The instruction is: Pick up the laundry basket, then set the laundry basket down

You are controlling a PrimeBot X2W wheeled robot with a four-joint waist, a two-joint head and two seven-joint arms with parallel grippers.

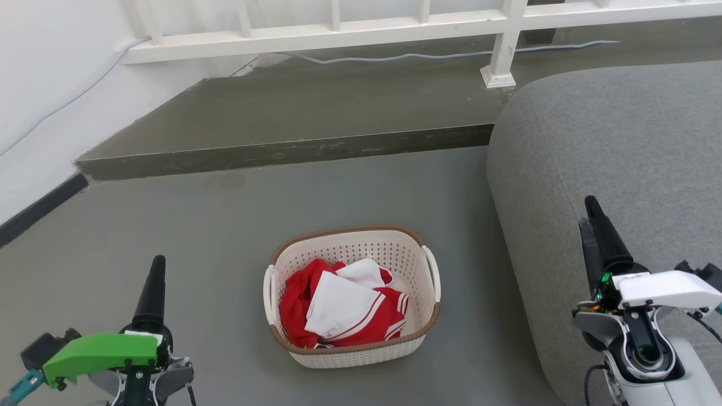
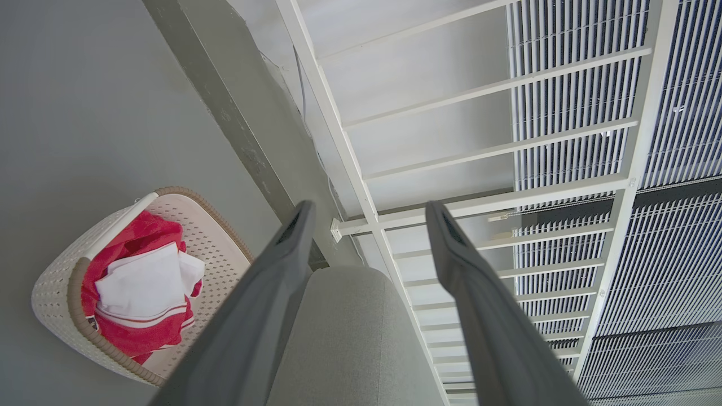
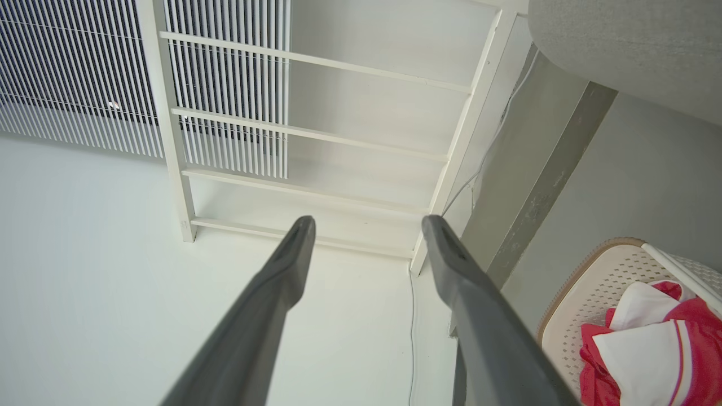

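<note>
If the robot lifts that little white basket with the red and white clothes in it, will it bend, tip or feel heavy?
The laundry basket looks like moulded perforated plastic, so it probably keeps its shape. Holding only some red and white clothes, it is likely light. Lifted by one side handle alone, it might tilt.
</note>
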